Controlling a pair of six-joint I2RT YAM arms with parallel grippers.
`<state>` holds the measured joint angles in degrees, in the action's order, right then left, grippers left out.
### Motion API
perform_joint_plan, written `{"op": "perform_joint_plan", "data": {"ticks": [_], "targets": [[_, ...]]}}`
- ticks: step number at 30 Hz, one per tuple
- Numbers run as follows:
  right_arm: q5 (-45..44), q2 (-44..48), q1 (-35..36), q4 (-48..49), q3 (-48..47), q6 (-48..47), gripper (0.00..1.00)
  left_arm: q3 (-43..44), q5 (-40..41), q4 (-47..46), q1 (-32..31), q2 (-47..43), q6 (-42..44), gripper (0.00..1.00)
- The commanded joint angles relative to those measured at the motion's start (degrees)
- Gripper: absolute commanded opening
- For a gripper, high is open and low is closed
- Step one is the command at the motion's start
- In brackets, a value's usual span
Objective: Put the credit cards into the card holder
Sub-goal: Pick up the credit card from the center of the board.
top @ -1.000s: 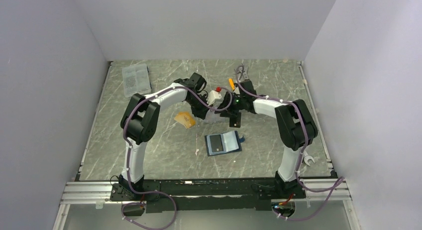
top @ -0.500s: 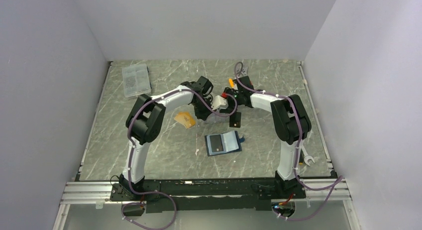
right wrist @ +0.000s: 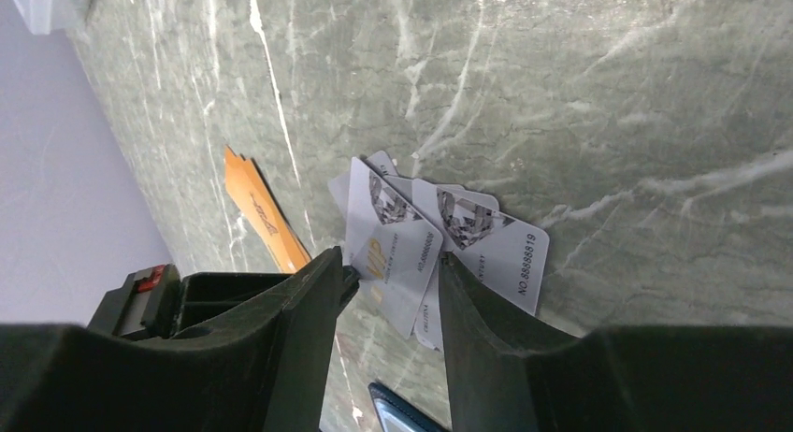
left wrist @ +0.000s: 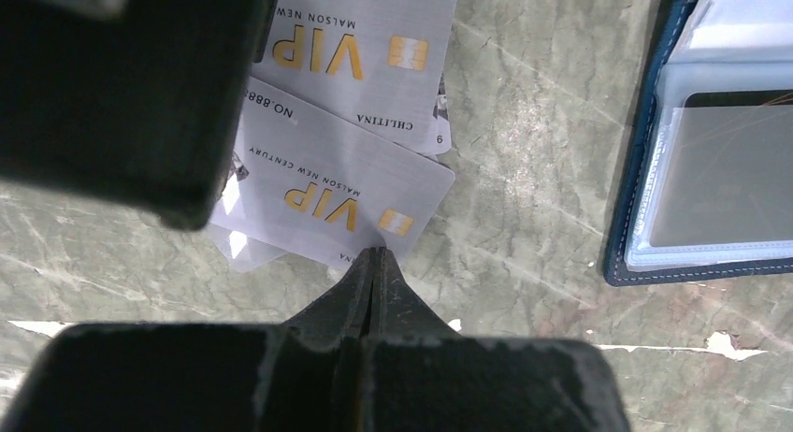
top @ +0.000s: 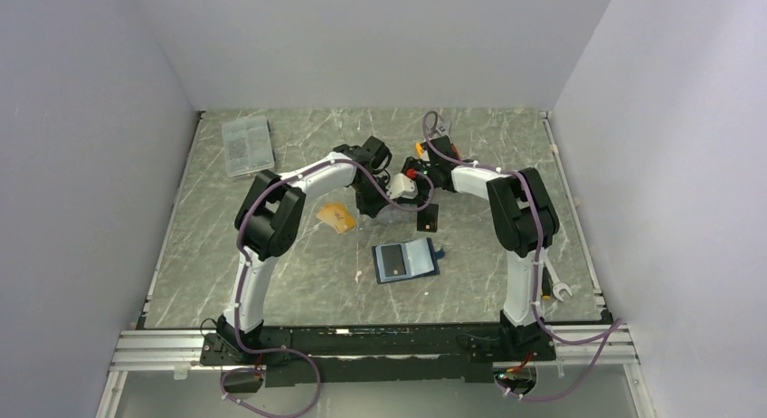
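Silver VIP cards (left wrist: 327, 184): a loose, overlapping pile lying flat on the marble-look table (left wrist: 524, 123). The lower ones show only as corners, so they cannot be counted.
Hidden on the pile: in the left wrist view a dark, out-of-focus block (left wrist: 122, 86) covers its upper-left part, and the top card runs off the frame edge.
Orange card (right wrist: 262, 212): beside the pile. Its lower end is hidden behind one finger of the right gripper (right wrist: 394, 264).
Card holder (left wrist: 645, 170): open, near the pile but apart from it, with a dark card in its clear sleeve. The left wrist view cuts off most of it, and the right wrist view shows only a dark corner.
Top view only: the two wrists meet over the pile and hide it partly. A dark rectangle (top: 429, 221) lies just beside them, too small to name. A clear compartment box (top: 247, 145) sits at the far left of the table.
Wrist views only: the "VIP" lettering and the numbers on the silver cards.
Left gripper (left wrist: 374, 256): the fingers are pressed fully together, with the tip at the near long edge of the front silver card. It cannot be told whether it nips that edge or merely touches it.
Right gripper: the jaws are about half apart, with a corner of the uppermost silver card between them. One finger is at the card's edge and the other stands clear, so nothing is clamped.
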<state>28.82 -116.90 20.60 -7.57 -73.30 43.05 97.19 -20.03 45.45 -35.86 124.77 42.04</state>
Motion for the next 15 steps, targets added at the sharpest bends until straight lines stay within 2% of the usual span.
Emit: {"op": "perform_joint_plan", "data": {"ticks": [1, 10, 15], "targets": [[1.2, -1.4, -0.2, 1.5, -0.8, 0.0, 0.45, 1.1, -0.8, 2.5, -0.6, 1.5, 2.0, 0.0], [0.4, -1.6, -0.2, 3.8, 1.8, 1.4, 0.42, 0.6, -1.5, 2.1, -0.6, 1.0, 2.4, 0.0], [4.3, -2.1, 0.0, 11.0, 5.0, 5.1, 0.38, 0.3, -1.9, 1.9, -0.6, 0.8, 2.4, 0.0]]}}
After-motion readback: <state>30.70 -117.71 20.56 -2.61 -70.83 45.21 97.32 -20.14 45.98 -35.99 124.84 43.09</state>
